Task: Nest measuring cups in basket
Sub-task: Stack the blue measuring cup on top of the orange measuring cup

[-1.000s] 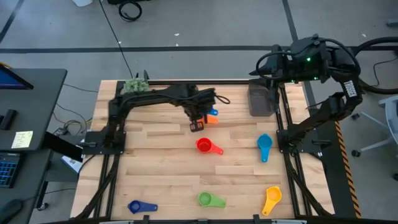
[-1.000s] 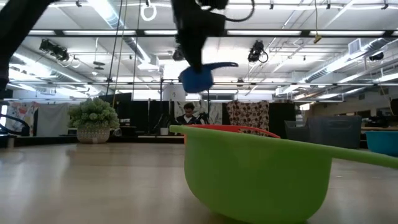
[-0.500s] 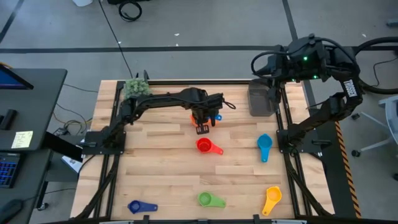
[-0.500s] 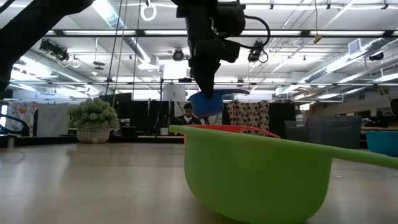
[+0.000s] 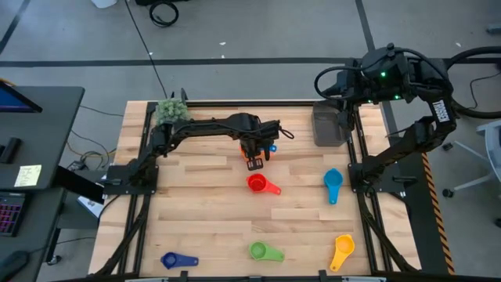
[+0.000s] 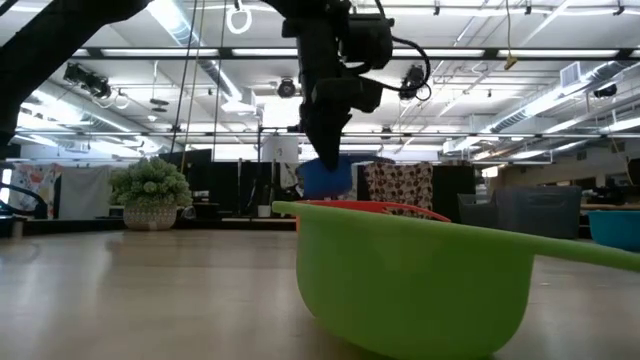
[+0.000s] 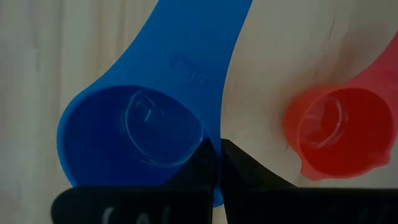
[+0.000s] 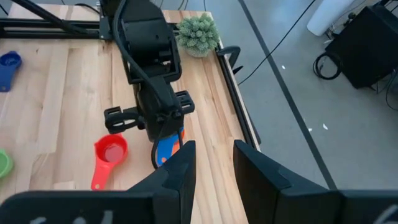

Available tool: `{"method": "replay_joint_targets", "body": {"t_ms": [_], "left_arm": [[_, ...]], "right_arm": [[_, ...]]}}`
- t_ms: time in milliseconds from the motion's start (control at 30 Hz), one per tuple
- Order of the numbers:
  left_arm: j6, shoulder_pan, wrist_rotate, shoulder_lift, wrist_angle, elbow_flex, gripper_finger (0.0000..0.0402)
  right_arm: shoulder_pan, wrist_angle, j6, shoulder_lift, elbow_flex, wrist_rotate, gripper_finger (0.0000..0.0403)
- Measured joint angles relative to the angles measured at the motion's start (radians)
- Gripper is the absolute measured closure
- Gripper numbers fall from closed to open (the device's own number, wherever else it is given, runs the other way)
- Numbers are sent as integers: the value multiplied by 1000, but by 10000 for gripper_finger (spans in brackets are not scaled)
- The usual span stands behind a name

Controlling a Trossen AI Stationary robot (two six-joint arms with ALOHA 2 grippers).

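Observation:
My left gripper hangs over the table's far middle, shut on a dark blue measuring cup. That cup hovers mouth up beside an orange cup on the wood. Loose on the table lie a red cup, a light blue cup, a yellow cup, a green cup and another dark blue cup. The dark grey basket stands at the far right. My right gripper waits high above the basket's side, open, with nothing between its fingers. My left gripper pinches the blue cup's bowl wall to one side of the handle, one finger inside the bowl and one outside. The fingers come from above, pointing down. The cup hangs clear of the table, mouth up and about level.
A fuzzy green plant ball sits at the far left corner. Dark frame rails run along the table's left and right sides. In the low view the green cup fills the foreground, with the red cup's rim behind it.
My left gripper has come down toward the table with the blue cup, drifting slightly toward the table's right edge. The cup has stayed clear of the table and now hangs much lower, close above the orange cup's level.

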State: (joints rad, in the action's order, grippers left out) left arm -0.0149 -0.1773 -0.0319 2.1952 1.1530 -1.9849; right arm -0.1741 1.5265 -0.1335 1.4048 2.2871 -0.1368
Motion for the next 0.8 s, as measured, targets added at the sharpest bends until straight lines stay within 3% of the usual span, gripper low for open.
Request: {"method": "replay_joint_targets", "body": {"t_ms": [600, 800], "left_arm": [[-1, 0, -1, -5, -142, 175, 390], [0, 0, -5, -6, -148, 173, 340]], "right_arm": [[0, -1, 0, 0, 0, 0, 291], [0, -1, 1, 0, 0, 0, 291]]}}
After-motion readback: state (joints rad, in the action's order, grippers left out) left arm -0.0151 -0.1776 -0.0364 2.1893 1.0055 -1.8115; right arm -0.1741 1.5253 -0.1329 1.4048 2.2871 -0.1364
